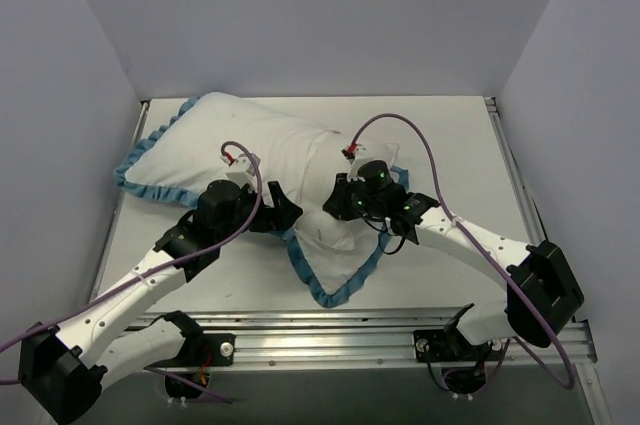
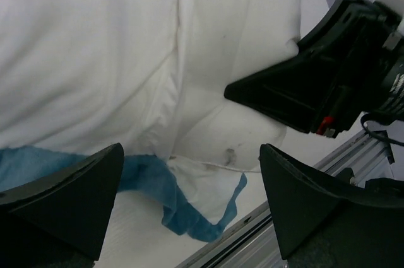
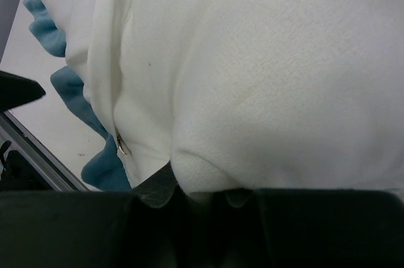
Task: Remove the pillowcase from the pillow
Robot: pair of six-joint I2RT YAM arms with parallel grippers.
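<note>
The pillowcase (image 1: 240, 140) lies white side up on the table, its blue ruffled trim around the edge and a limp flap (image 1: 335, 270) toward the front. The plump white pillow (image 1: 322, 230) bulges out of the case's opening. It also shows in the left wrist view (image 2: 252, 135), with a dark speck. My right gripper (image 1: 338, 207) is shut on the pillow's bulging white corner (image 3: 208, 173), next to the case's zipper pull (image 3: 121, 145). My left gripper (image 1: 285, 213) is open and empty, its jaws wide either side of the blue-trimmed flap (image 2: 189, 211) just left of the right gripper (image 2: 315, 85).
Metal rails (image 1: 330, 330) run along the table's front edge, close to the case's flap. White walls stand on the left, back and right. The bare table top (image 1: 450, 145) shows right of the pillow.
</note>
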